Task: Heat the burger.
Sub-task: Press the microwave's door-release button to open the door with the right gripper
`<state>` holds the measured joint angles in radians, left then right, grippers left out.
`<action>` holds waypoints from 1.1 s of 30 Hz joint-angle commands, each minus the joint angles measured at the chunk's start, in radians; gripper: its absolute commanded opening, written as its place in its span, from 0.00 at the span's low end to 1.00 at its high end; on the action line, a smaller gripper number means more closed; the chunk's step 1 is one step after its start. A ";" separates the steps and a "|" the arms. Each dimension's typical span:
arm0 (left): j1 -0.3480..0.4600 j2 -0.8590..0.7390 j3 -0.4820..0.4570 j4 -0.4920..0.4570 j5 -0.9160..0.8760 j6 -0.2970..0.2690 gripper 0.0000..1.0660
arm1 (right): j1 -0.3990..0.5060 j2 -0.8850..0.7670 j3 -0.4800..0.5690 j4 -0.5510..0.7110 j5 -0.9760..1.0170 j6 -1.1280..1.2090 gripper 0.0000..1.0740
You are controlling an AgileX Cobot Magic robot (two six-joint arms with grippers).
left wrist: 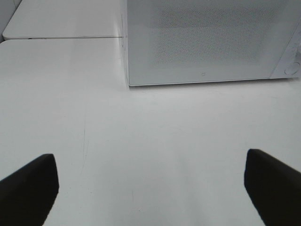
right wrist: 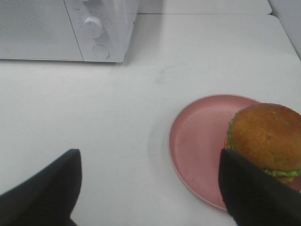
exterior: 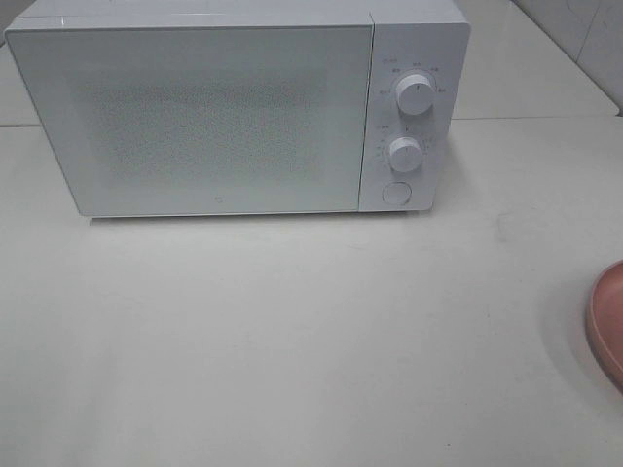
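Note:
The burger (right wrist: 266, 136), with a golden-brown bun and a green lettuce frill, sits on a round pink plate (right wrist: 197, 141). In the exterior high view only the plate's rim (exterior: 605, 326) shows at the right edge, and the burger is out of frame. A white microwave (exterior: 234, 107) with its door shut stands at the back of the table. My right gripper (right wrist: 150, 188) is open above the table, one finger (right wrist: 249, 193) in front of the plate beside the burger. My left gripper (left wrist: 150, 188) is open over bare table in front of the microwave (left wrist: 207, 42). Neither arm shows in the exterior high view.
On the microwave's right panel are two white knobs (exterior: 417, 89) (exterior: 404, 153) and a round button (exterior: 395, 192). The tabletop (exterior: 292, 331) is white, with a seam to a second table surface behind.

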<state>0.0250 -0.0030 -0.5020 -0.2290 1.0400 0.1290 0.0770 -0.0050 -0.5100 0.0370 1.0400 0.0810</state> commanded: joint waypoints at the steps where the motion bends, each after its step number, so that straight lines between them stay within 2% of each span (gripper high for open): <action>1: 0.003 0.002 0.002 -0.003 -0.002 -0.004 0.94 | -0.003 -0.024 0.001 -0.006 0.000 -0.005 0.71; 15: 0.003 0.002 0.002 -0.003 -0.002 -0.004 0.94 | -0.003 -0.024 0.001 -0.006 0.000 -0.005 0.71; 21: 0.003 0.002 0.002 -0.003 -0.002 -0.004 0.94 | -0.003 0.055 -0.010 -0.003 -0.008 -0.002 0.71; 33: 0.003 0.002 0.002 -0.003 -0.002 -0.003 0.94 | -0.003 0.230 -0.023 0.012 -0.164 -0.002 0.71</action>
<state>0.0250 -0.0030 -0.5020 -0.2290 1.0400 0.1290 0.0770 0.2180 -0.5290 0.0480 0.8970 0.0810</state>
